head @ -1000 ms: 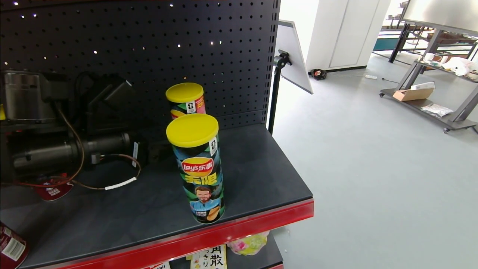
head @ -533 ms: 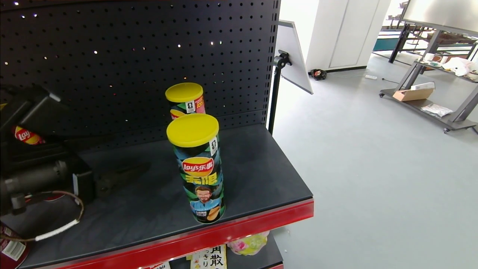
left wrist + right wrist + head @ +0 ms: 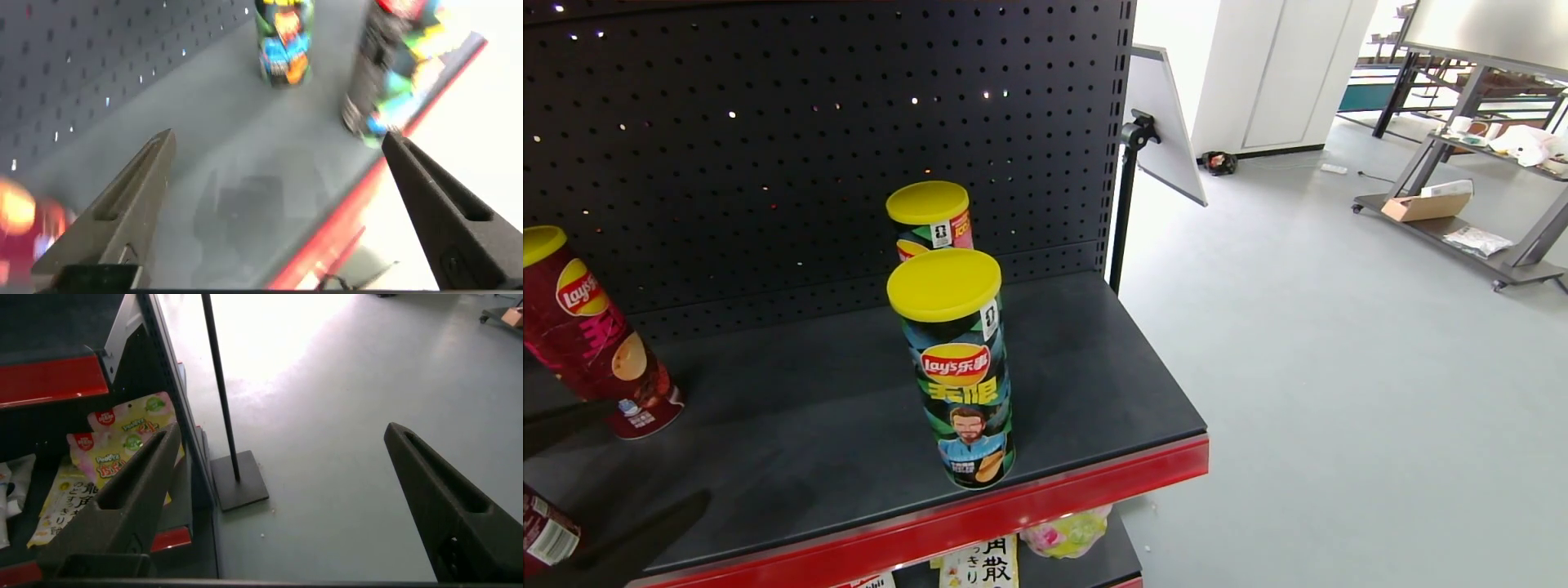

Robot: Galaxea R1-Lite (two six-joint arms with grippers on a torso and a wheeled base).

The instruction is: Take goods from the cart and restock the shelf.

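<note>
— Head view first. Where are the chip cans?
— The front green can (image 3: 960,367) stands at the shelf's (image 3: 1094,384) front edge, near the right end. The back green can (image 3: 929,216) is by the back wall. A red can (image 3: 592,327) stands up straight near the left end.
— And my left gripper (image 3: 278,137)?
— Wide open, holding nothing, at the front left corner. The red can is just past it, toward the back wall.
— My right gripper (image 3: 282,429)?
— Open and empty too, low by the snack bags (image 3: 131,449). I think my left arm is nearer.
</note>
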